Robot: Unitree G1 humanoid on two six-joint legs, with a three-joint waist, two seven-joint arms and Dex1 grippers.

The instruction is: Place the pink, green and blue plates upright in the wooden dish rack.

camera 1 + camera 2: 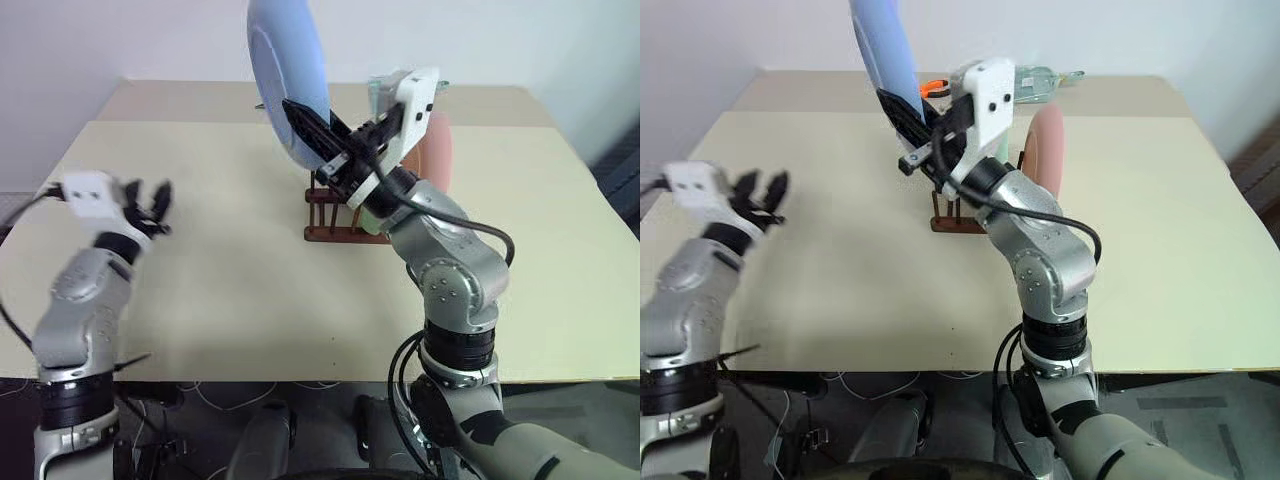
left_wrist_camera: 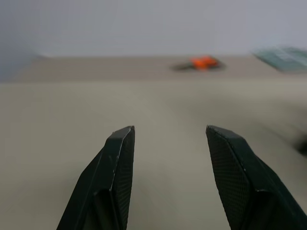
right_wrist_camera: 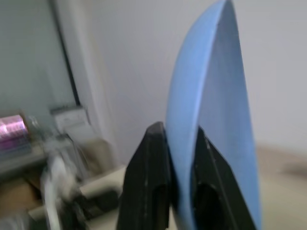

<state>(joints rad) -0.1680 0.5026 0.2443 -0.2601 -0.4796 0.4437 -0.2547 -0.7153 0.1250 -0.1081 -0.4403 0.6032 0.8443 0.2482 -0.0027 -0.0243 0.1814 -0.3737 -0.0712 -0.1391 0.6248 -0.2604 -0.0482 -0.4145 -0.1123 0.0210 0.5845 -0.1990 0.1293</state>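
1. The right gripper (image 1: pixel 312 130), two black fingers on a white wrist block, is clamped on the lower rim of a round pale-blue plate (image 1: pixel 288 70) and holds it on edge in the air, above the table and over the rack.
2. In the right wrist view the rim of that blue plate (image 3: pixel 211 120) sits between the two black fingers (image 3: pixel 148 182), one finger on each face, with the plate rising beyond the fingertips.
3. The small dark-brown wooden dish rack (image 1: pixel 330 212), with thin upright pegs on base rails, stands on the pale cream table (image 1: pixel 220 270) near the middle, partly hidden behind the right forearm.
4. A round pink plate (image 1: pixel 1047 150) stands upright at the rack, on its right side as seen from the head camera; its lower part is covered by the arm.
5. A sliver of light green (image 1: pixel 372 222) shows low at the rack beside the right arm; whether it is the green plate cannot be told.
6. The left gripper (image 1: pixel 150 205) hangs well to the left of the rack, above the bare table, with its black fingers apart and nothing between them.
7. At the table's far edge lie a small orange object (image 2: pixel 204 62) and a greenish, translucent flat item (image 2: pixel 283 57).
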